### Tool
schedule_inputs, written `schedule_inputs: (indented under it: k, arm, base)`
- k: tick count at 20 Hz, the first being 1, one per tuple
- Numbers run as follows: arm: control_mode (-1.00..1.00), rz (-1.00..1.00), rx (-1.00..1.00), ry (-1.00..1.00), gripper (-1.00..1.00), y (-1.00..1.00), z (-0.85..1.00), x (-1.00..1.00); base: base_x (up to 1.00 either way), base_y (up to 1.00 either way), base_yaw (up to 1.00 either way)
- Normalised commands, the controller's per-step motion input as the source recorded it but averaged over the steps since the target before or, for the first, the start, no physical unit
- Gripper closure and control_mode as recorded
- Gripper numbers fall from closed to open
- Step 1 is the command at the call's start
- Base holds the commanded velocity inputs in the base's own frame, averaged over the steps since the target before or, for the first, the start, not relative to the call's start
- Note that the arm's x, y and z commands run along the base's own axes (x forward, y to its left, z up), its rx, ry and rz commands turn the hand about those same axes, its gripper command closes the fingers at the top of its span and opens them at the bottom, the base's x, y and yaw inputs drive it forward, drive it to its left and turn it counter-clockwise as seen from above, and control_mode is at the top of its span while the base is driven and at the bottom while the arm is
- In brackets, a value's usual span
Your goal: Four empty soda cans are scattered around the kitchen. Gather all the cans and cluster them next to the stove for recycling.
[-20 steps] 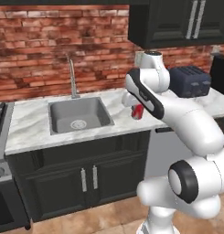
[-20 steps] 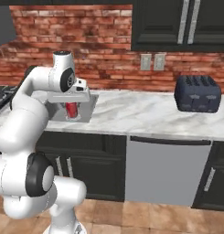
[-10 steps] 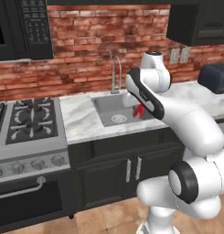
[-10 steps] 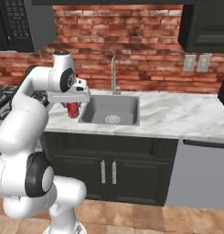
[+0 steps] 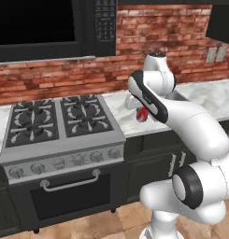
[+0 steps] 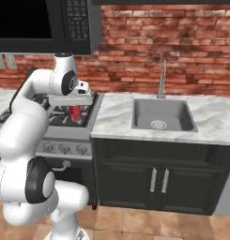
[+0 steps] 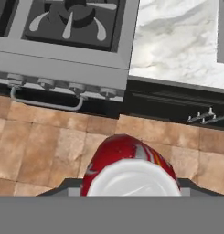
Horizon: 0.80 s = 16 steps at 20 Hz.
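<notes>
A red soda can (image 5: 142,115) with a silver top hangs in the air, held upright by my gripper (image 5: 140,111), which is shut on it. From the right base view, the can (image 6: 75,113) sits under the hand (image 6: 74,99), in front of the stove (image 6: 65,148). In the hand view the can (image 7: 129,163) is over the tiled floor, just off the front edge where the stove (image 7: 72,41) meets the marble counter (image 7: 177,41). The stove (image 5: 60,122) is a steel gas range with black grates and front knobs.
A black microwave (image 5: 46,28) hangs above the stove. To the right of the stove, the marble counter (image 6: 114,119) runs to a steel sink (image 6: 161,115) with a faucet (image 6: 161,77). Dark cabinets (image 6: 158,180) stand below, and the wall behind is brick.
The base has driven left along the counter: the sink has slid right in both views and the stove has come in. The can has stayed in my shut gripper.
</notes>
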Motion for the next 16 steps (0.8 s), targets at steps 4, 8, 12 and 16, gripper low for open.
schedule_inputs:
  k: [4, 8, 12, 16]
  arm:
    - [1.00, 0.00, 0.00, 0.00, 1.00, 0.00, 0.00, 0.00]
    - [1.00, 0.00, 0.00, 0.00, 1.00, 0.00, 0.00, 0.00]
    - [1.00, 0.00, 0.00, 0.00, 1.00, 0.00, 0.00, 0.00]
    - [1.00, 0.00, 0.00, 0.00, 1.00, 0.00, 0.00, 0.00]
  base:
    - [0.09, 1.00, 0.00]
    - [0.23, 1.00, 0.00]
    - [0.58, 1.00, 0.04]
    - [0.76, 1.00, 0.04]
